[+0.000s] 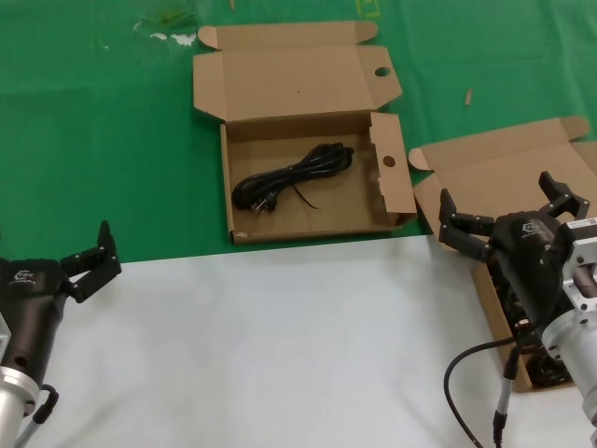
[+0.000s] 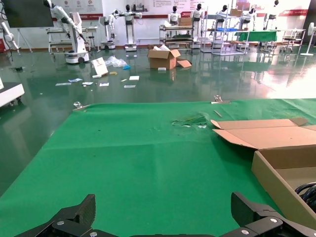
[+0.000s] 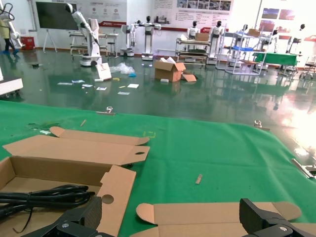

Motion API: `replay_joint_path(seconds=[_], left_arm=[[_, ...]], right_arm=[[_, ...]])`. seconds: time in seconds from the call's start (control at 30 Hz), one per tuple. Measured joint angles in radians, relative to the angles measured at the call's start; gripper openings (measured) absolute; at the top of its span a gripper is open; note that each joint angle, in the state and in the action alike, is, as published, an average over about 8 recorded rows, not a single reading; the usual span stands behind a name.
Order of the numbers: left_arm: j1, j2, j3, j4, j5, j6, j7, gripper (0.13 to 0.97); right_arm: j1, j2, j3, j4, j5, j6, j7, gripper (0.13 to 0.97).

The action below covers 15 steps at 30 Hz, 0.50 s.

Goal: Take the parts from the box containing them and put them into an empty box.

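Both pincers are wide open and hold nothing: left pincer point(image 1: 91, 261) near left, right pincer point(image 1: 504, 219) above the plain-lid box point(image 1: 485, 177). One black cord point(image 1: 294, 177) lies in the holed box point(image 1: 308, 229), far centre.

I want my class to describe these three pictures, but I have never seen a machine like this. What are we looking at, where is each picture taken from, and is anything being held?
This is a two-armed robot. The large picture looks down from its head; the other two come from cameras on its wrists, facing a workshop floor.

On the green cloth lies an open cardboard box with round holes in its flaps, holding one black power cord. A second box with a plain lid sits on the robot's right, largely hidden behind that arm, with dark cords inside.

The left gripper waits low over the white surface, fingers open. The right gripper hangs above the plain-lidded box, also open. Neither holds anything.
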Motion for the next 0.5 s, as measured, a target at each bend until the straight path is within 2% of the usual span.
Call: replay_joint_path(seconds=[0.5], left_arm=[[0.0, 0.0, 0.0, 0.0, 0.0, 0.0, 0.0, 0.966]], right_arm=[[0.0, 0.0, 0.0, 0.0, 0.0, 0.0, 0.0, 0.966]])
